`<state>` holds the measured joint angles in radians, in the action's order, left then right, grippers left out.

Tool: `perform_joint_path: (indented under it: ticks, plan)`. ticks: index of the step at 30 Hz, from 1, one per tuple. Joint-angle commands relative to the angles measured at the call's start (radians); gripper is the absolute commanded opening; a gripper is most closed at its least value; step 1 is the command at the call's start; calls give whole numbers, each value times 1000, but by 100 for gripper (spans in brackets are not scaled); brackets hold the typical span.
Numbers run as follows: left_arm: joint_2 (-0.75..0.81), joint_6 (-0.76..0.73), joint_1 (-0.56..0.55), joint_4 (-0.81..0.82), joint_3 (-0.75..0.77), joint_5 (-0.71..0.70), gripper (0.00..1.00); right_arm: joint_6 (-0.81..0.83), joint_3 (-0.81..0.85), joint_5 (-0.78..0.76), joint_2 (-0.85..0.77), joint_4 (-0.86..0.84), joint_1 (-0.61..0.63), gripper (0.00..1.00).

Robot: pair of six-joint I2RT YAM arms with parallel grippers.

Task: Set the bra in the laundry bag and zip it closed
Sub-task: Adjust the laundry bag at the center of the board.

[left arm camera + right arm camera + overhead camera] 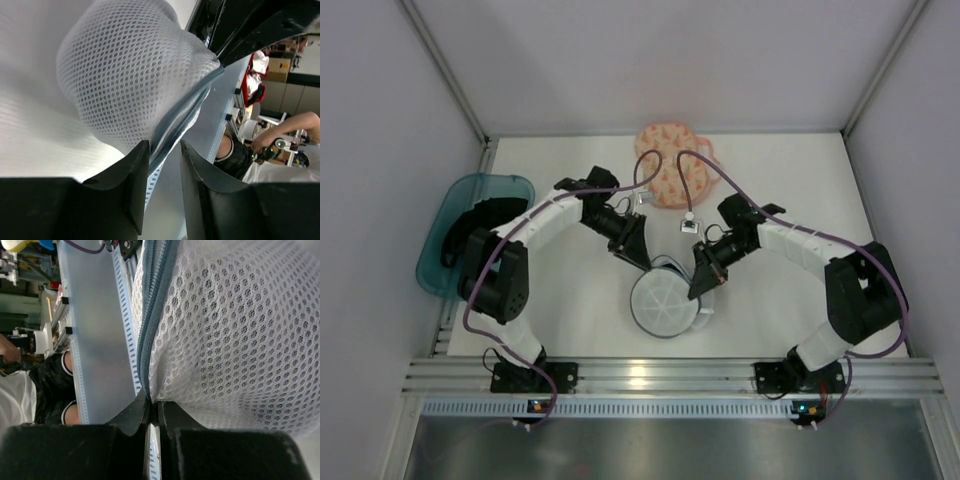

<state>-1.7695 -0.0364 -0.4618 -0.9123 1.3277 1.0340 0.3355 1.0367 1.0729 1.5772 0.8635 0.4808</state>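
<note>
A peach pouch with small triangles lies closed-looking at the back of the table, apart from both arms. A black shape in the teal bin (438, 262) looks like the bra (455, 232), partly hidden by my left arm. Both grippers are at the laundry bag, a white round mesh bag (665, 305) with a grey zip band (149, 315). My right gripper (154, 404) is shut on that zip edge at the bag's right side (701, 290). My left gripper (165, 150) stands with its jaws apart, the zip band (175, 122) running down into the gap.
The teal bin sits at the table's left edge. My right arm's wrist camera shows between the pouch and the laundry bag. The aluminium rail (650, 377) runs along the near edge. White walls close in the back and sides.
</note>
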Motion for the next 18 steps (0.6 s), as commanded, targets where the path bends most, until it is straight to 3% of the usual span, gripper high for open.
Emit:
perform_joint_path:
  ticks: [1,8,11,15,18]
  plan:
    - [111,4,78,-10,-1,-9,38,-93,-44,76,-33,-129,-27,0]
    - [237,-54,117,-10,-229,-8,47,-147,-84,159,17,-172,-110,0]
    - [280,-28,118,64,-323,-29,49,-150,-87,188,23,-176,-123,0]
    - [346,73,115,278,-355,-80,54,-142,-87,222,26,-159,-125,0]
    - [325,108,115,312,-358,-120,56,-110,-79,243,35,-120,-127,0]
